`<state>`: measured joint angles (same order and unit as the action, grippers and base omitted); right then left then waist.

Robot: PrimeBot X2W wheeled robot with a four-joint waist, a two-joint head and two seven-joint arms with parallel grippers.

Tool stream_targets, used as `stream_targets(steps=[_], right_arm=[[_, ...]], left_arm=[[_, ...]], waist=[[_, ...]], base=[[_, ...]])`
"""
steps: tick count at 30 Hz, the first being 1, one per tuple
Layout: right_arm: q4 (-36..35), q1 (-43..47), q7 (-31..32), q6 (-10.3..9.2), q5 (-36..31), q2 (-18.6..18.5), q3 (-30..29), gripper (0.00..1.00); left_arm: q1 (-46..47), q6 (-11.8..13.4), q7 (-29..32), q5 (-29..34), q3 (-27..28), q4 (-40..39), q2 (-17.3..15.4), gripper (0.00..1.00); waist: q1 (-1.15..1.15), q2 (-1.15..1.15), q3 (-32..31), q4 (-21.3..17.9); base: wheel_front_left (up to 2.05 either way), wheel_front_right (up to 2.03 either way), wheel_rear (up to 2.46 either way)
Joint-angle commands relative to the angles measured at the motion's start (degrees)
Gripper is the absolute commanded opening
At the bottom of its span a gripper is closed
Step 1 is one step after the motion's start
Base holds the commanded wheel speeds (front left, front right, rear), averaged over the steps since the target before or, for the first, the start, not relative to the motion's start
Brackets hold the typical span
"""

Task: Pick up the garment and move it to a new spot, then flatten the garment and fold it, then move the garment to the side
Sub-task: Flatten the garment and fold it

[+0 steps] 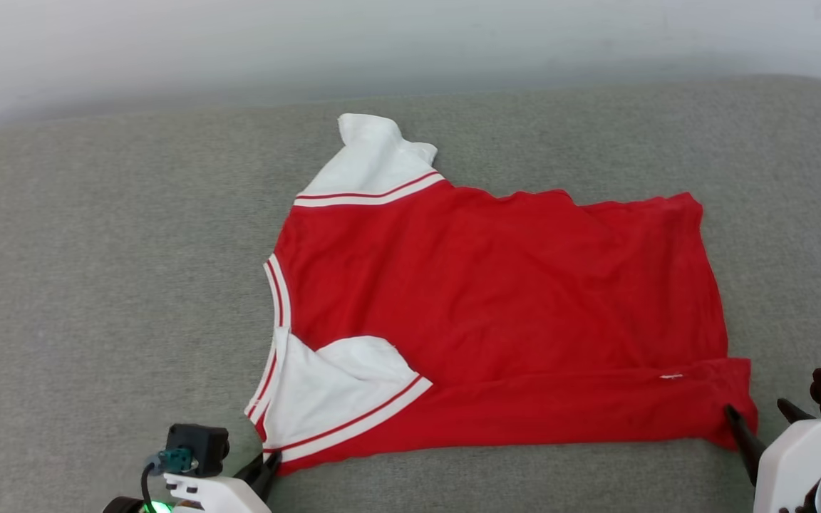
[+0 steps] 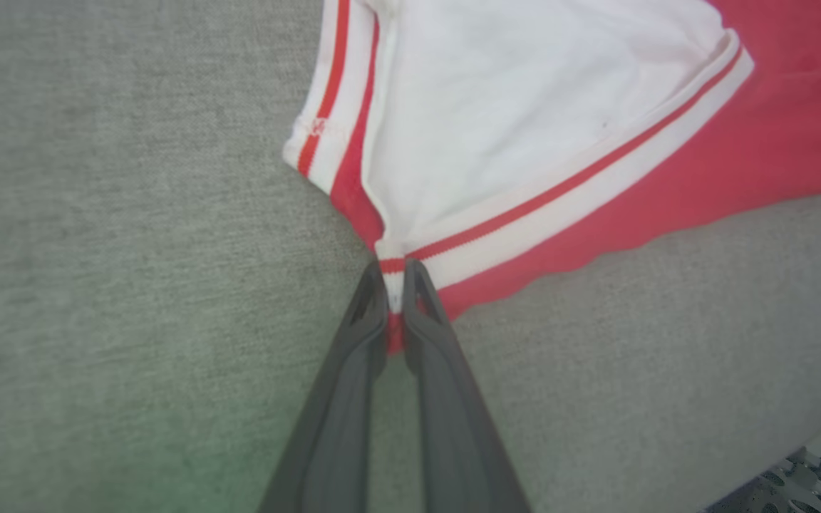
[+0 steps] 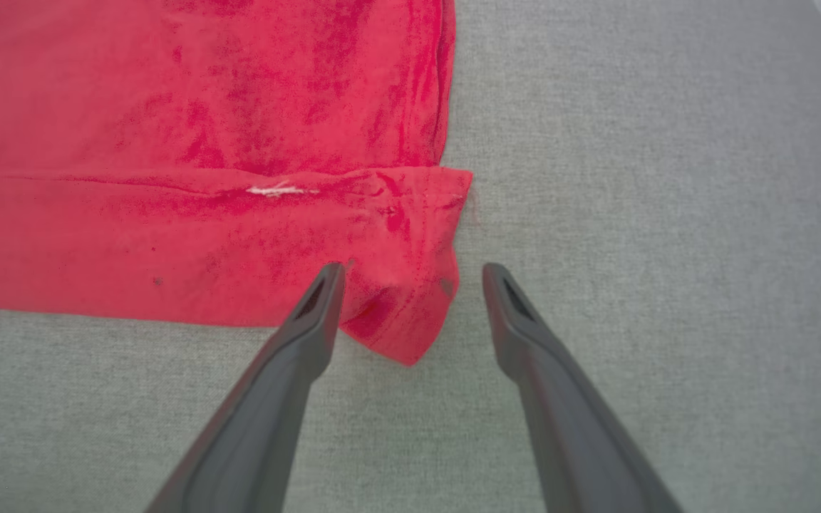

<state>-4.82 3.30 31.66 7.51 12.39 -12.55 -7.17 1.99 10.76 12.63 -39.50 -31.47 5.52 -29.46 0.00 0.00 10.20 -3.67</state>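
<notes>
Found the garment (image 1: 496, 299) spread on the grey upholstered surface (image 1: 97, 299), plain red side up, long axis running across the head view, neckline turned toward the robot's left and hem toward its right. Saw the far sleeve (image 1: 375, 160), white, pointing away toward the back edge, and the near sleeve (image 1: 332, 388), also white, doubled back over the red body at the near left corner. Noted a long strip of the near edge folded up over the body, with a small white mark (image 1: 670, 375) on the fold line close to the hem.

Caught the left gripper (image 1: 273, 459) at the shirt's near left corner. In the left wrist view, read its jaws as pinched almost together on the striped trim (image 2: 524, 206) where the sleeve seam meets the red edge, a sliver of white and red cloth squeezed between the dark fingers (image 2: 360, 335). Traced the cloth fanning out from that pinch, up and to the right in that view.

Placed the right gripper (image 1: 754, 406) at the near right hem corner. In the right wrist view, saw its jaws spread wide and gripping nothing, the hem corner lying in the gap between them, one fingertip (image 3: 321, 292) over red cloth just inside the corner, the other over bare grey fabric just beside the hem edge. Could not tell whether either tip pressed down.
</notes>
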Motion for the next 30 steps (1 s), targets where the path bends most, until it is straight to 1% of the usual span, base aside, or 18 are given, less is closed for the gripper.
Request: stream_targets(steps=[1,5,11,16,22,23,24,25,30], right_arm=[[1.06,-0.53,0.40,-0.05,-0.34,0.22,-0.81,1.00],[3.83,-0.56,1.58,-0.05,-1.66,0.76,-2.29,1.00],[8.23,-2.02,1.94,-0.06,-1.69,2.07,-3.80,1.00],[12.19,-3.67,1.94,-0.05,-1.97,2.38,-3.53,1.00],[16.85,-4.55,2.99,-0.03,-1.20,2.65,-1.44,1.00],[17.59,-4.75,3.26,-0.03,-0.90,2.57,-1.06,0.54],[18.24,-4.86,3.42,-0.03,-0.75,2.52,-0.67,0.32],[18.72,-4.86,3.49,-0.03,-0.57,2.26,-0.19,0.01],[19.52,-5.97,2.73,-0.07,-0.02,-0.18,-0.14,0.00]], left_arm=[[-1.65,0.22,-0.06,-0.05,-0.45,0.04,-0.03,0.00],[-1.78,0.81,-0.57,-0.06,0.26,-3.17,-0.60,0.00],[-2.13,1.48,0.11,0.36,0.11,-6.87,-1.54,0.00],[-2.24,1.41,0.37,0.42,-0.39,-8.42,-1.61,0.00],[-1.43,1.39,0.73,0.51,-0.54,-8.99,-1.81,0.00],[-1.36,1.41,0.71,0.51,-0.57,-9.00,-1.84,0.00],[-1.31,1.42,0.73,0.48,-0.60,-8.98,-1.83,0.00],[-1.30,1.43,0.80,0.42,-0.63,-8.92,-1.85,0.00],[-1.98,1.73,1.21,0.19,-0.86,-8.31,-2.02,0.00]], waist=[[0.00,0.00,-0.80,1.13],[0.00,0.00,-1.03,2.41],[0.00,0.00,-0.55,3.66],[0.00,0.00,0.14,4.11],[0.00,0.00,1.01,4.35],[0.00,0.00,1.10,4.37],[0.00,0.00,1.13,4.41],[0.00,0.00,1.13,4.44],[0.00,0.00,0.34,4.32]], base=[[0.00,0.00,0.00],[0.00,0.00,0.00],[0.00,0.00,0.00],[0.00,0.00,0.00],[0.00,0.00,0.00],[0.00,0.00,0.00],[0.00,0.00,0.00],[0.00,0.00,0.00],[0.00,0.00,0.00]])
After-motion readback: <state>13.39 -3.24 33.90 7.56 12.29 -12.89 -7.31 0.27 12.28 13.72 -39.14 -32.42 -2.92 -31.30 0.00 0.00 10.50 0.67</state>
